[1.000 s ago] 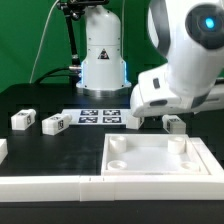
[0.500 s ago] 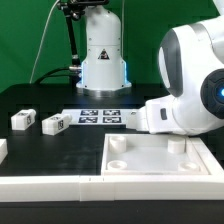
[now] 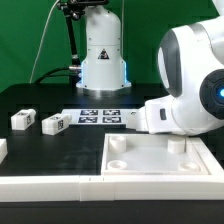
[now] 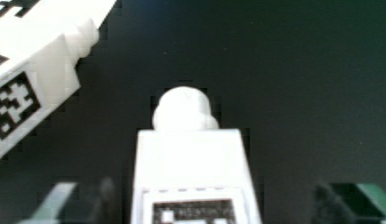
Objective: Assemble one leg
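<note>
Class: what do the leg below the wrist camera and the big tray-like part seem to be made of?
The leg: probably moulded white plastic, smooth matt faces, printed tag. The tray-like part: likely the same plastic, uniform white, rounded sockets.

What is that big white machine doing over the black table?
A robot arm is bent low over the table, going after one small white leg of a furniture kit. The wrist view shows the leg lying between the fingers of the gripper, which looks open with a gap on each side, so nothing is picked up yet. Two other legs lie at the exterior view's left. The white tray-like part sits in front, its visible round sockets empty.
</note>
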Controlling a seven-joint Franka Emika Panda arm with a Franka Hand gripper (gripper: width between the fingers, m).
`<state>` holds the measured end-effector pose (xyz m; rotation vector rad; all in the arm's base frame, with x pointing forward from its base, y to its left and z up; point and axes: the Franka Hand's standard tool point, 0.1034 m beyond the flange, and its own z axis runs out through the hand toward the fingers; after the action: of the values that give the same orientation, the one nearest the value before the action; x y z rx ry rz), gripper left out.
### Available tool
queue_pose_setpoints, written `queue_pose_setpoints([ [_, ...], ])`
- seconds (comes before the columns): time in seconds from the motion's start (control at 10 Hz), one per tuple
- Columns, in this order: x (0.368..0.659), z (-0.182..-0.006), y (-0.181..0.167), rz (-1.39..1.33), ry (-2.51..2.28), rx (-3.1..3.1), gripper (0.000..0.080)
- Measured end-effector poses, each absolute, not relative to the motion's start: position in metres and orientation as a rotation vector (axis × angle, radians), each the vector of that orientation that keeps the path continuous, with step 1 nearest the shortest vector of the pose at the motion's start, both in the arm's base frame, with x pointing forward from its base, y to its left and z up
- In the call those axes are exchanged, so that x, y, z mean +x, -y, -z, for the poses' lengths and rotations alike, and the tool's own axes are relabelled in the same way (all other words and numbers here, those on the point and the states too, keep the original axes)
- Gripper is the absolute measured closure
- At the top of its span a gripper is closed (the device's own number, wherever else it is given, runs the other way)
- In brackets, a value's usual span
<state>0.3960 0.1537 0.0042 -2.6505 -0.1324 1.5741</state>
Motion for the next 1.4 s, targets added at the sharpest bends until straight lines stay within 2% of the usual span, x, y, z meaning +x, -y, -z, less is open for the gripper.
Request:
queue_pose_setpoints([
  [0.1,0.396,-0.004,-0.154,-1.574,0.132,-2.650,0.0331],
  [0.2,0.396,-0.004,-0.154,-1.576,0.133,-2.649,0.0514],
  [0.7,0.397,-0.008,-0.153,-1.587,0.140,-2.640,0.0511],
  [1.1,0.413,-0.070,-0.140,-1.619,0.141,-2.614,0.0509],
  [1.2,0.415,-0.078,-0.140,-1.616,0.142,-2.617,0.0509],
  [1.4,0.417,-0.074,-0.141,-1.588,0.141,-2.632,0.0509],
])
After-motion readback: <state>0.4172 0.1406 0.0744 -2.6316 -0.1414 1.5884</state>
